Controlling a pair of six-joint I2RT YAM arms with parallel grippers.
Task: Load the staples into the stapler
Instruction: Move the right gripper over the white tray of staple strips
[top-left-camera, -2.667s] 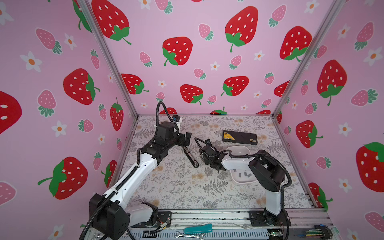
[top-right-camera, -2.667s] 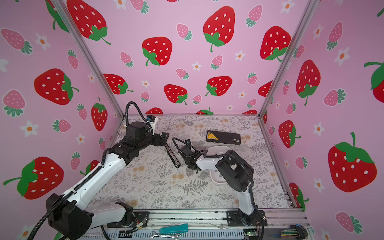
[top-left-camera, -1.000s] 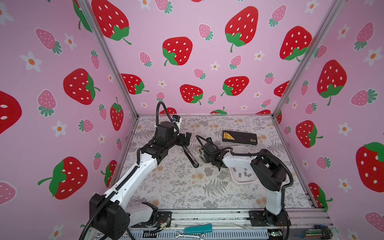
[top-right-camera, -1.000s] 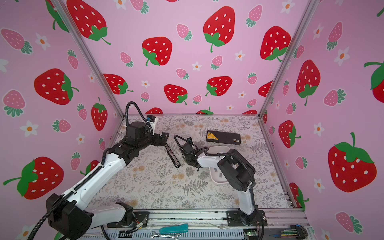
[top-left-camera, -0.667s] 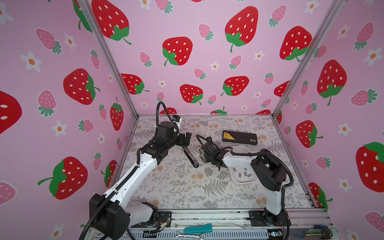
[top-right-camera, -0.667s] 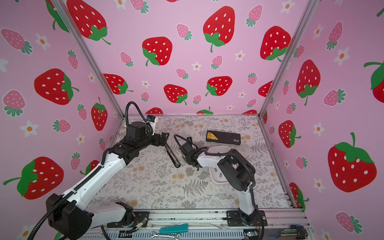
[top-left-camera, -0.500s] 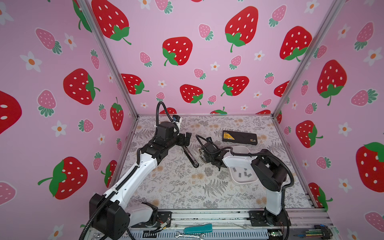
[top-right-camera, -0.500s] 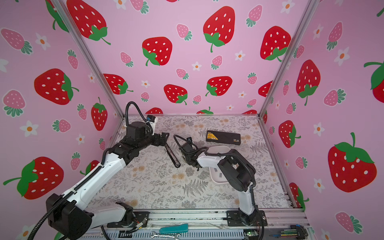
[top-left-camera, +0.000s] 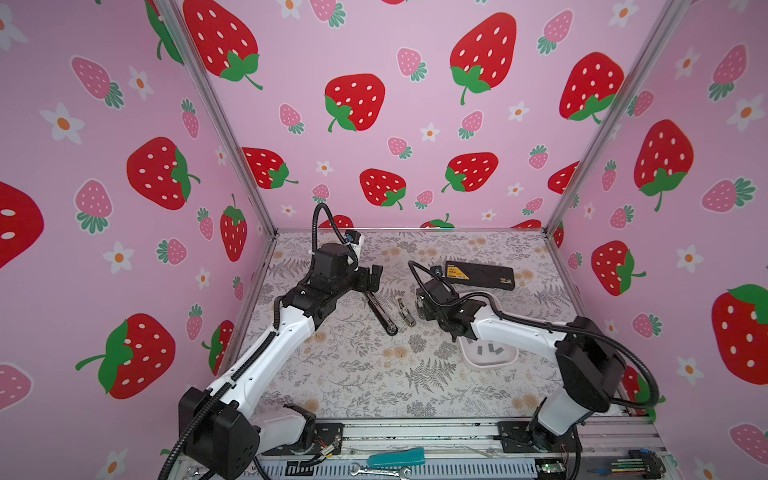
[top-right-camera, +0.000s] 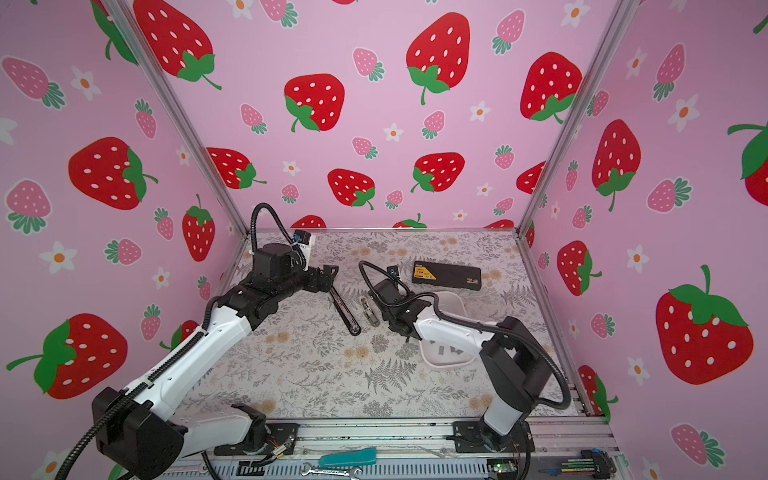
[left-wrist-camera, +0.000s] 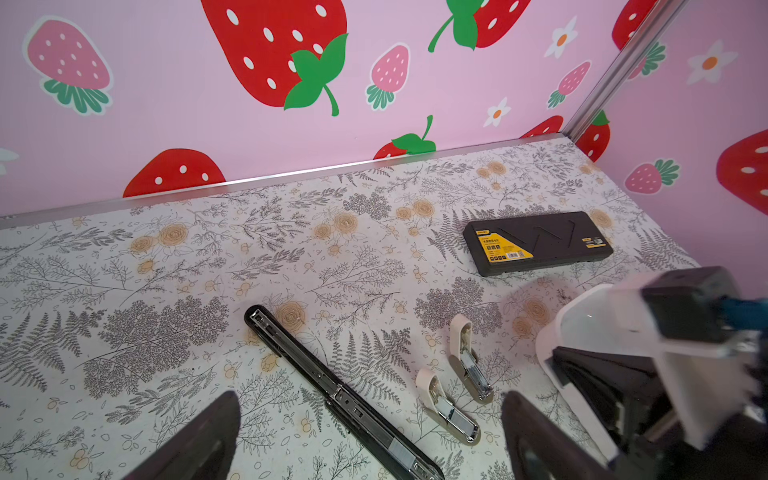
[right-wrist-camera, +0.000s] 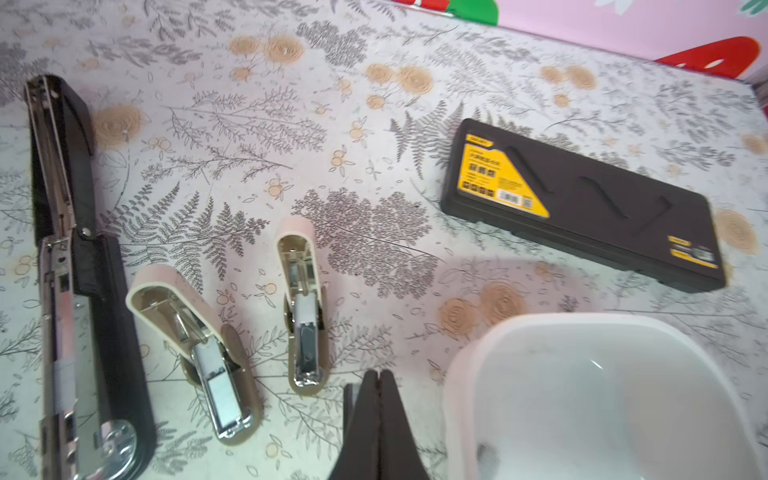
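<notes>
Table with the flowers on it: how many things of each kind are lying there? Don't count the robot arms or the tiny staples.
Long black stapler: 1
Small cream staplers: 2
Black case: 1
White tray: 1
Total: 5

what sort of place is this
Likely a robot test booth, not an office: a left arm and right arm bolted to a metal rail, strawberry-print walls on three sides, opened staplers laid out on a floral tabletop.
</notes>
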